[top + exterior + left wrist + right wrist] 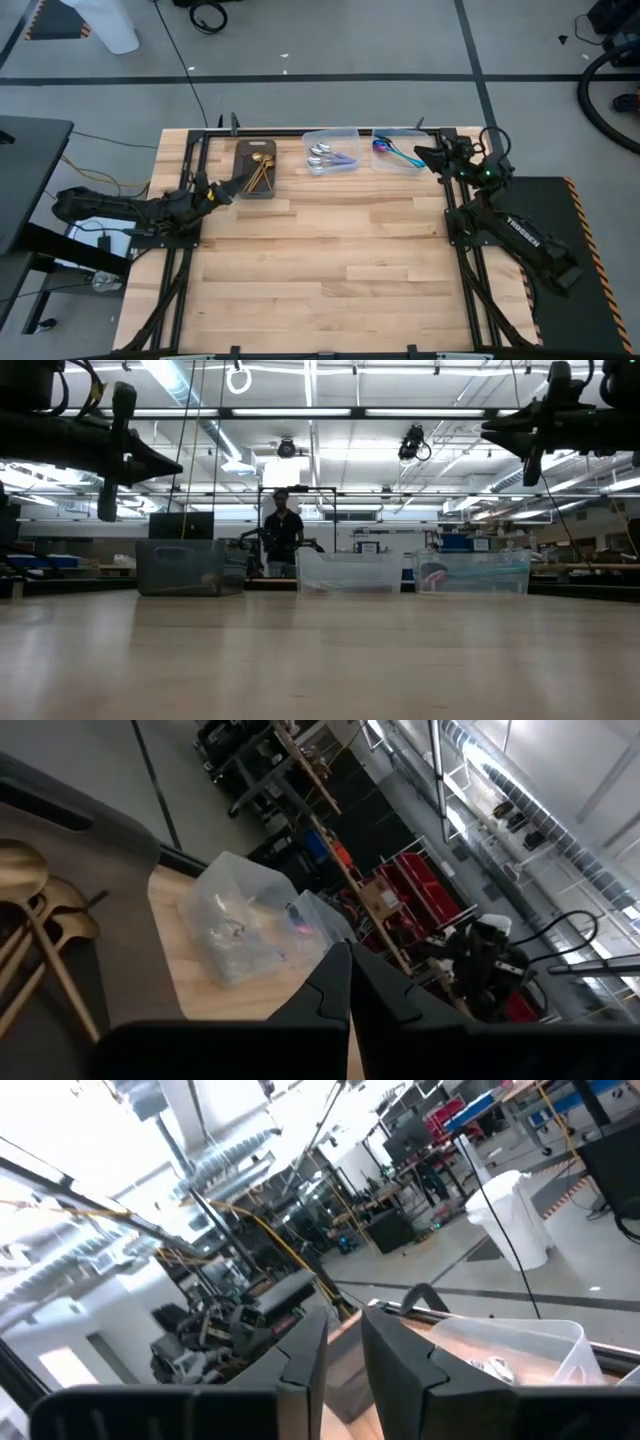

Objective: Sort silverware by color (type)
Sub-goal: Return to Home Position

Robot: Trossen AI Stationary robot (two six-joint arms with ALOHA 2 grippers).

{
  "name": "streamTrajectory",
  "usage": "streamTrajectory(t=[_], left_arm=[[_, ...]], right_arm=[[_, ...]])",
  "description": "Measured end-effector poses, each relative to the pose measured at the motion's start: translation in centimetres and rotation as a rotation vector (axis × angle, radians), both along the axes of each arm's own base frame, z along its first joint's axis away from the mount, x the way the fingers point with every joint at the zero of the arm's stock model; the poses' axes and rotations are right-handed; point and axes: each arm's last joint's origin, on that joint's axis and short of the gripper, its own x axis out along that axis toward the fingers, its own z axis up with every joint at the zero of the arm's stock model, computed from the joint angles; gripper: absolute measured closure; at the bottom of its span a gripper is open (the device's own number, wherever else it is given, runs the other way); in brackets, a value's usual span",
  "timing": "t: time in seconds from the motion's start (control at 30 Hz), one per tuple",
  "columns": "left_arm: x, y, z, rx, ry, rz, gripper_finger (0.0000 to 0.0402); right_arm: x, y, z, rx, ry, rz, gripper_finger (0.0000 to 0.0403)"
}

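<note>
Gold spoons [262, 170] lie in the dark tray [243, 155] at the table's far left. Silver spoons [322, 156] lie in the middle clear container [332, 135]. Rainbow spoons [392, 151] lie in the right clear container [405, 165]. My left gripper [240, 181] is shut and empty. It hovers at the tray's near left corner, pointing level toward the right, with the gold spoons [30, 910] beside its fingers. My right gripper [418, 153] hangs above the right container's right edge, pointing left. Its fingers [305, 1355] stand a little apart with nothing between them.
Both arms hang well above the tabletop in the low view, my left gripper [176, 465] on the left and my right gripper [487, 428] on the right. The tray [190, 567] and both containers stand in a row along the far edge. A person [283, 530] stands beyond the table.
</note>
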Motion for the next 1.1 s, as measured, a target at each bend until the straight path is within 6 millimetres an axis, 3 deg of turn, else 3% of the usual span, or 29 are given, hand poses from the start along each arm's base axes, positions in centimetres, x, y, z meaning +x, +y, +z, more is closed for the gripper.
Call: streamTrajectory(t=[0.3, 0.57, 0.9, 1.1], left_arm=[[-0.1, -0.5, -0.6, -0.038, 0.027, -0.004, 0.0392], [-0.2, -0.5, -0.9, -0.05, 0.052, 0.014, 0.0393], [-0.2, -0.5, -1.1, -0.019, 0.098, 0.01, 0.0399], [-0.2, -0.5, -0.4, 0.153, 0.174, 0.017, 0.04]], right_arm=[[-1.2, 0.8, -0.3, -0.004, -0.087, -0.043, 0.0332], [-1.5, 0.8, -2.9, 0.147, -0.138, 0.042, 0.0349], [-1.7, 0.8, -2.8, 0.164, -0.164, 0.015, 0.0384], [-2.0, 0.8, -2.0, 0.188, -0.291, -0.036, 0.0384]])
